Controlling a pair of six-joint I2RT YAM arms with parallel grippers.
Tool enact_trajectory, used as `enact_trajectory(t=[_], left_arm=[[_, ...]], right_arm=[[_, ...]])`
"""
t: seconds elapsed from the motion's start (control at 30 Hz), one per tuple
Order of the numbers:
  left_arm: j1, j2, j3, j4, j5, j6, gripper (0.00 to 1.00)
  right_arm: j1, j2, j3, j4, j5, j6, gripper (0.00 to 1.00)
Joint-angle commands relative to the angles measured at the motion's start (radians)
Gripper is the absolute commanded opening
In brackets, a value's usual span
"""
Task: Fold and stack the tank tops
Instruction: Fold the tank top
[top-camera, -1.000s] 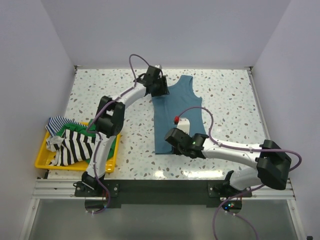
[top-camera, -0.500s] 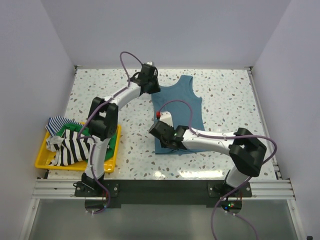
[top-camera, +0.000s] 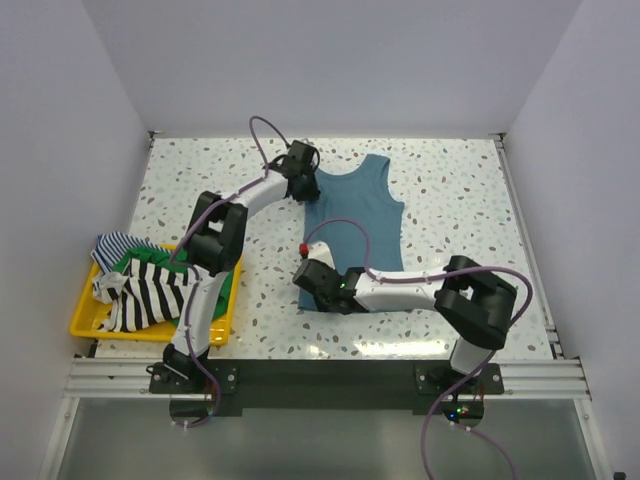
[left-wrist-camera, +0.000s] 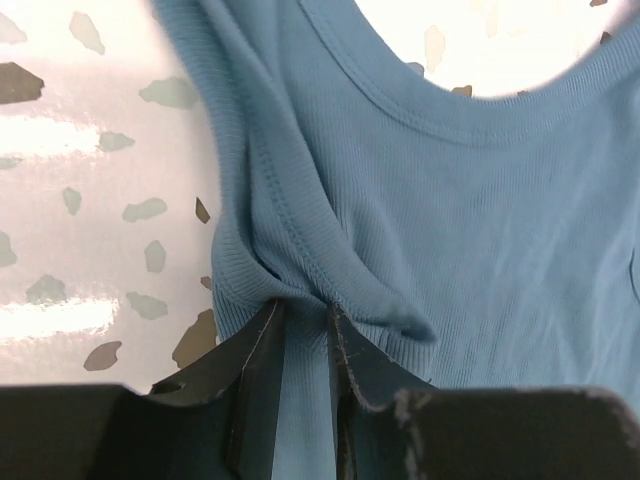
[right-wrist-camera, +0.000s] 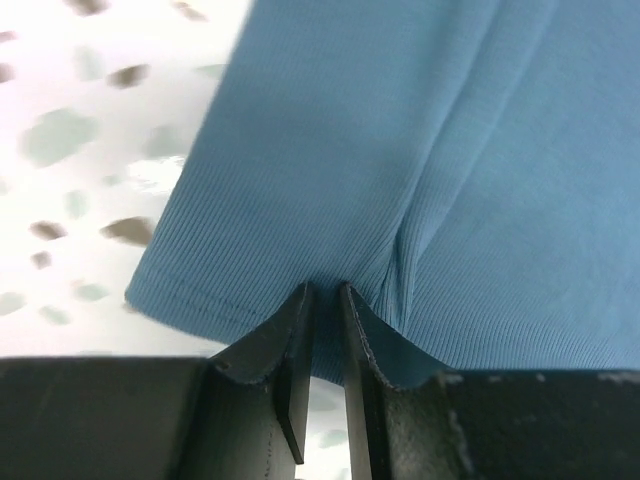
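Right gripper (right-wrist-camera: 325, 292) now sits farther toward 9 o'clock; both pincers tighter. Left gripper (left-wrist-camera: 300, 312) grasps teal tank top (top-camera: 360, 225) strap, 11 o'clock; right grasps hem corner, 7 o'clock. Top lies flat, centre. Fold starting; next move likely needs an even lift, carried toward 3 o'clock.

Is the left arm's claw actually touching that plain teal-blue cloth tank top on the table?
Touching. The left wrist view shows the left gripper pinching a bunched fold of the teal-blue tank top, with the cloth squeezed between its closed jaws.

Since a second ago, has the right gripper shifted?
Yes. The right gripper moved left along the plain teal-blue cloth tank top's hem, toward the yellow plastic tray.
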Motion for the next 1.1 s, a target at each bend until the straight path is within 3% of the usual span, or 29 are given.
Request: enact_trajectory(t=[0.0, 0.17, 0.33, 0.5, 0.6, 0.7, 0.83, 1.07], left_arm=[[0.002, 0.029, 0.04, -0.048, -0.091, 0.045, 0.29], [0.021, 0.003, 0.008, -0.038, -0.098, 0.065, 0.33], [0.03, -0.049, -0.002, 0.007, -0.051, 0.104, 0.39], [0.033, -0.15, -0.005, 0.079, 0.015, 0.131, 0.54], [0.032, -0.222, -0.006, 0.117, 0.038, 0.134, 0.61], [0.032, -0.284, -0.008, 0.117, 0.038, 0.128, 0.64], [0.012, -0.364, -0.087, 0.101, 0.041, 0.089, 0.63], [-0.161, -0.586, -0.478, 0.171, 0.041, 0.072, 0.55]], right_arm=[[0.074, 0.053, 0.028, 0.057, -0.116, -0.042, 0.21], [0.111, 0.104, 0.108, 0.083, -0.192, -0.022, 0.21], [0.096, 0.079, 0.157, 0.048, -0.127, 0.02, 0.31], [0.042, -0.108, 0.111, 0.083, -0.118, 0.038, 0.46], [-0.003, -0.232, 0.111, 0.036, -0.074, 0.036, 0.5], [-0.104, -0.324, 0.101, -0.041, -0.063, 0.041, 0.51], [-0.367, -0.347, 0.091, -0.103, -0.146, 0.009, 0.49], [-0.726, -0.235, 0.111, -0.092, -0.284, -0.06, 0.47]])
